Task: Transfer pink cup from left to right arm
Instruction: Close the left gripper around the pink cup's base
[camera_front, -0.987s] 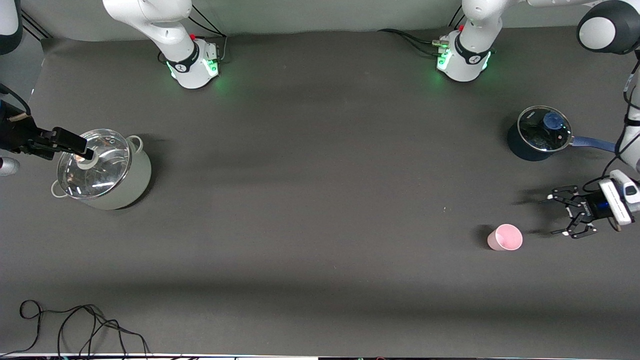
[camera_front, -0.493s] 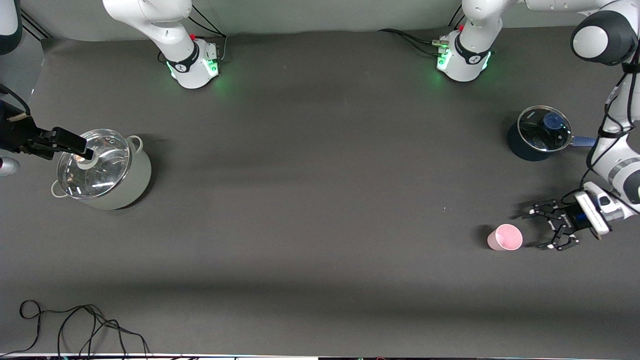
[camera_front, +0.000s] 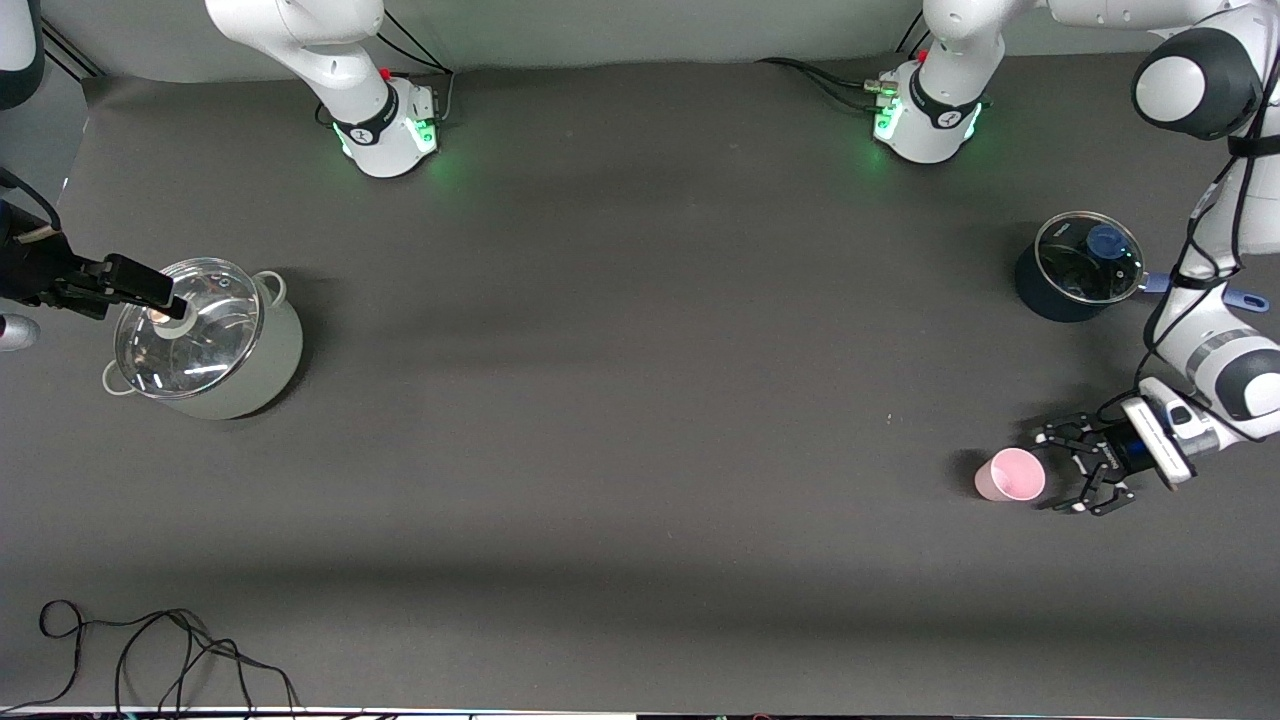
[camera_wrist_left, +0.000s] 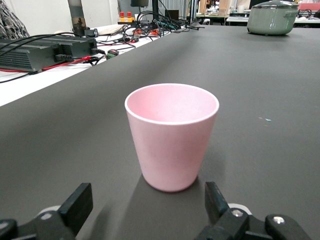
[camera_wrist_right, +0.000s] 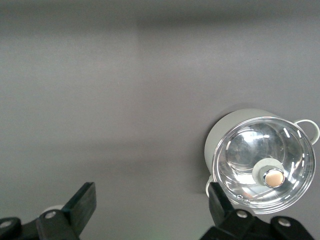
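Your right gripper (camera_front: 160, 296) hangs over the lidded grey pot (camera_front: 205, 340) at the right arm's end of the bench (camera_front: 640, 400), fingers spread, waiting. The cup (camera_front: 1010, 474) stands upright toward the left arm's end. Your left gripper (camera_front: 1060, 468) sits low just beside it, released, fingers (camera_wrist_left: 75, 207) just short of it and not touching. The blue saucepan (camera_front: 1078, 268) lies farther from the camera.

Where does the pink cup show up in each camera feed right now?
Front view: pink cup upright on the table toward the left arm's end, just ahead of the open left claw.
Left wrist view: pink cup centred, just ahead of the fingertips.
Right wrist view: not in it.
Shared landmark: grey-green pot.
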